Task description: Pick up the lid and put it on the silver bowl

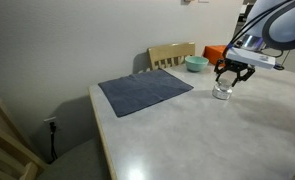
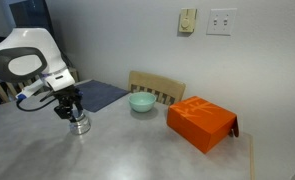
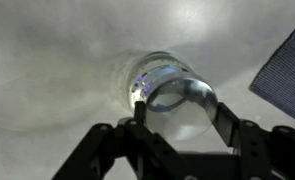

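- Wrist view: the lid (image 3: pixel 182 97) lies over the mouth of the silver bowl (image 3: pixel 157 78), between the jaws.
- Jaws: spread to about the width of the lid, with one finger (image 3: pixel 139 108) at each side of its rim. They grip the lid.
- Silver bowl: it stands upright on the pale surface (image 1: pixel 187 130), seen under the arm in both exterior views (image 1: pixel 223 92) (image 2: pixel 79 124).
- Mat (image 1: pixel 145 90): dark blue-grey, flat on the surface, near the silver bowl but not touching it.
- Teal bowl (image 2: pixel 141 102): it sits behind the silver bowl, in front of a wooden chair back (image 2: pixel 157 88).
- Orange box (image 2: pixel 200 123): well apart from the silver bowl.
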